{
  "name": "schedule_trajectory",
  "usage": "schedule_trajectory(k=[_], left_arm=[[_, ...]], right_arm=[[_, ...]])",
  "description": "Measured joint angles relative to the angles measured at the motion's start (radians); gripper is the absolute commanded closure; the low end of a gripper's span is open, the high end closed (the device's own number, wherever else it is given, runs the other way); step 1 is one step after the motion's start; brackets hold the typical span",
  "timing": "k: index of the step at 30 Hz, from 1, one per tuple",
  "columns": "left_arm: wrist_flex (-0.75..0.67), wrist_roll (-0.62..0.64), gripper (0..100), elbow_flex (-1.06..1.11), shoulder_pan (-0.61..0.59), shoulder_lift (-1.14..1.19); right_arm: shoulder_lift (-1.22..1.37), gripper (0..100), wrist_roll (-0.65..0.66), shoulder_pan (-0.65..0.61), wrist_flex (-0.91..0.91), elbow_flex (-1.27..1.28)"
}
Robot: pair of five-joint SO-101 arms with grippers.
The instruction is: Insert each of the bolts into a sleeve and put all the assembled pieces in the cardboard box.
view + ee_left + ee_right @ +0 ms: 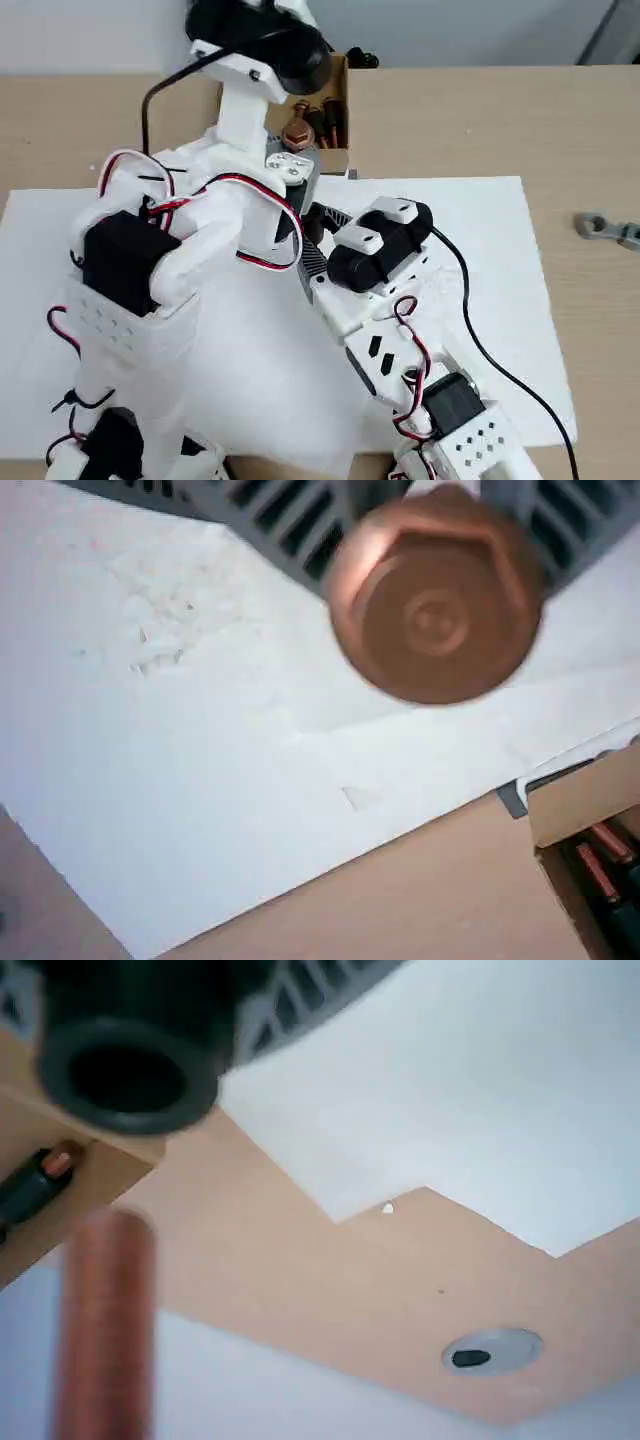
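Two white robot arms leaned over a white sheet (480,230) spread on a wooden table (580,130).

The left gripper (432,515) was clamped on a copper bolt (435,605). Its wrist view looked straight at the bolt's hexagonal head, with grey fingers (270,525) on either side. The high view placed this bolt in the air just at the near edge of the box (343,100), an open cardboard one at the far side of the table, by the sheet's far edge. Several assembled pieces (322,122) (copper bolts in black sleeves) lay inside it.

The right gripper (140,1005) was closed around a black sleeve (125,1075), whose open round end faced its wrist camera. That view also caught the bolt's threaded copper shank, near the sleeve's mouth but apart from it and not inserted. Past it, one assembled piece lay in the box, and a grey round grommet (490,1350) was set into the table.

From above, the two grippers met close together in front of the box. That view also showed a grey wrench (605,228) lying on bare table beyond the sheet, on the right arm's side.
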Motion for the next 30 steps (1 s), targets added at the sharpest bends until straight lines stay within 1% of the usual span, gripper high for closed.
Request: schedule_trajectory(k=[6, 17, 22, 30], left_arm=[[0.028, 0.000, 99, -0.002, 0.008, 0.000], [0.028, 0.026, 99, -0.002, 0.008, 0.002], [0.028, 0.020, 99, -0.002, 0.046, 0.003], [0.028, 0.026, 99, -0.002, 0.041, 0.015]], right_arm=[[0.000, 99.5, 0.000, -0.002, 0.000, 0.000], [0.000, 99.5, 0.000, 0.000, 0.000, 0.000], [0.000, 99.5, 0.000, -0.002, 0.000, 0.000], [0.000, 99.5, 0.000, 0.000, 0.000, 0.000]])
